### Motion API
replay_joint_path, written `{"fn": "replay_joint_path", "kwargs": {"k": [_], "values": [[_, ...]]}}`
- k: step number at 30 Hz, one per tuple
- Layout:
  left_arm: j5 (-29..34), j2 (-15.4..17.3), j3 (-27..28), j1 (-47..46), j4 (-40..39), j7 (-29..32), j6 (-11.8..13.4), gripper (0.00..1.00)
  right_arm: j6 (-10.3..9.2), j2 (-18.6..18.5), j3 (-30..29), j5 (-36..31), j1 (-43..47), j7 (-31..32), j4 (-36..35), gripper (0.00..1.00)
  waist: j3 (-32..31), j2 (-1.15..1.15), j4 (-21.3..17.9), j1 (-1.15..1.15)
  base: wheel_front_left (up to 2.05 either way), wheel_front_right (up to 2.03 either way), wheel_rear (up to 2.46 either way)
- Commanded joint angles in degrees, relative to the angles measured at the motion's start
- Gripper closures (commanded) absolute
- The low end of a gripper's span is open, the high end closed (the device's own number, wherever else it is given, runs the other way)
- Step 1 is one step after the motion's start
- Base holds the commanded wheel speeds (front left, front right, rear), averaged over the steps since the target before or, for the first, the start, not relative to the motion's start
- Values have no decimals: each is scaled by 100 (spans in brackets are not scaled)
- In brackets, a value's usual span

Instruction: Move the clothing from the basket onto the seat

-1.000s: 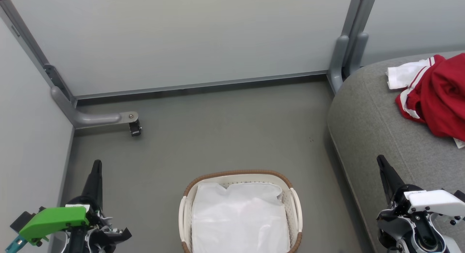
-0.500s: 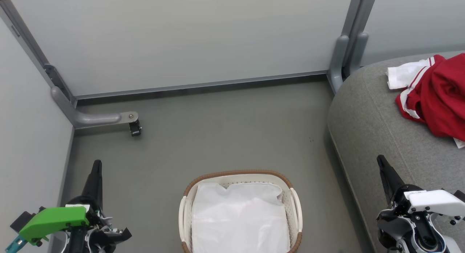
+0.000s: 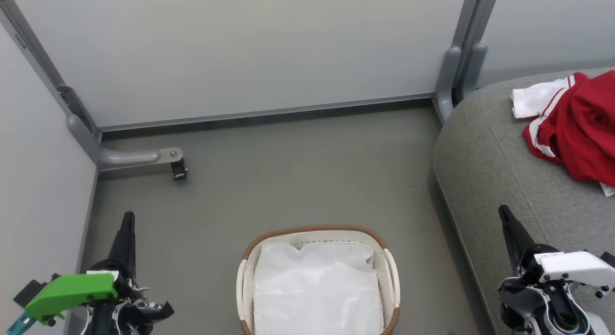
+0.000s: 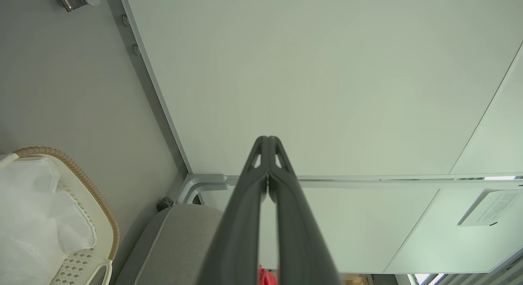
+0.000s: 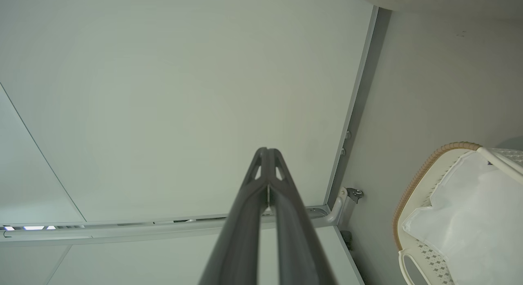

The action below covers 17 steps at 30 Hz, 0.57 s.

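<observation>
**Hands at rest, transfer apparently complete.** The left hand (image 3: pixel 128 218) and the right hand (image 3: pixel 504 212) each have their two long dark fingers pressed together, pinching nothing; in both wrist views the tips meet. They point forward on either side of the small oval white perforated plastic basket (image 3: pixel 314 228) with a brown woven rim. The basket stands on the grey floor (image 3: pixel 288 181) between the hands, nearer the robot than their fingertips.

The basket's plain white fabric liner (image 3: pixel 317 287) lies bare, with no red visible among its folds. This probably explains why both hands are empty and held clear of the basket.

The soft red sports clothing (image 3: pixel 581 128), with white stripes and panels, lies heaped on the large grey fabric-upholstered seat (image 3: pixel 485 162). It is ahead of the right hand and to its right, well apart from the fingertips. From the left hand it lies far across, beyond the basket. The heap reaches close to the cushion's far rounded edge.
</observation>
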Motion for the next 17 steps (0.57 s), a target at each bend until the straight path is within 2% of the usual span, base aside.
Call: {"fn": "replay_joint_path", "kwargs": {"k": [1,17], "values": [[-18,3,11,-53,-10,17,-26,100,-2,-34,-11,22,-48,8,-22,100,0,0,0,0,0,0,0],[-19,3,10,-53,-10,17,-27,100,-2,-34,-11,22,-48,7,-22,100,0,0,0,0,0,0,0]]}}
